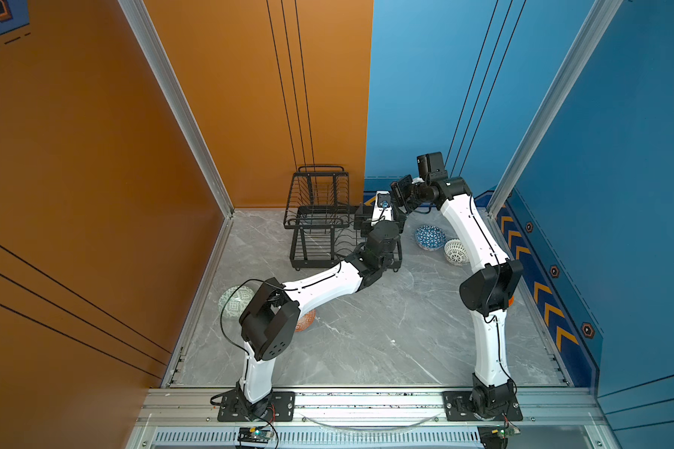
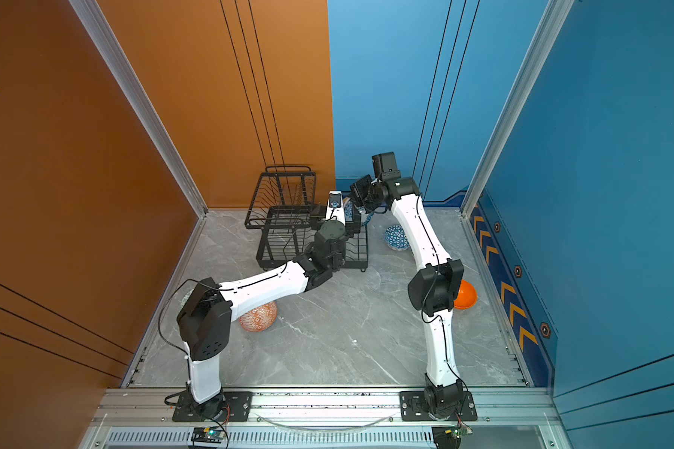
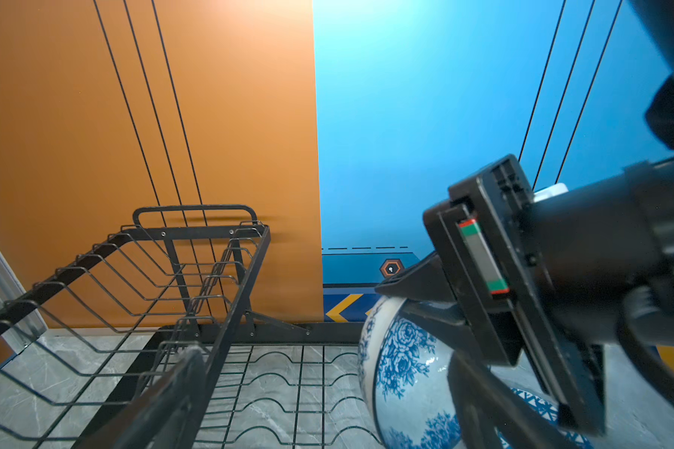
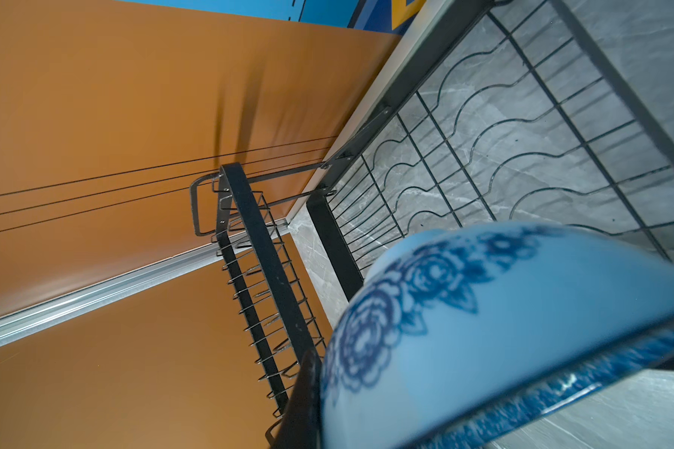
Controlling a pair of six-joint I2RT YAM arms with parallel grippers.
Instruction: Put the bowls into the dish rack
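My right claw (image 3: 397, 299) is pinched narrow on the rim of the floral bowl (image 3: 405, 369) and carries it turned on its edge. My left claw (image 3: 323, 365) stands wide. One finger is on each side of this bowl, and I see no finger of it pressing the bowl. The bowl hangs over the end of the lower tray (image 4: 502, 147) of the dish rack (image 1: 320, 217), on the side away from the raised basket (image 3: 218, 233). I cannot tell if it already touches the wavy wires.

I see no bowl seated in the rack, so I judge that I am at the placing of the first bowl.

The other bowls wait on the desk (image 1: 366, 342). The blue triangle bowl (image 1: 430, 237) and the white lattice bowl (image 1: 457, 252) lie close beside each other near my right arm. The orange bowl (image 2: 465, 294) is behind my right elbow. The orange-white bowl (image 2: 258, 317) and the pale green bowl (image 1: 232, 301) are by my left elbow.

For the next move, I think the right claw must lower the bowl on its edge into one gap between the wavy wires and let go only when the wires carry it. My two wrists are very near, so the left arm should draw back first.
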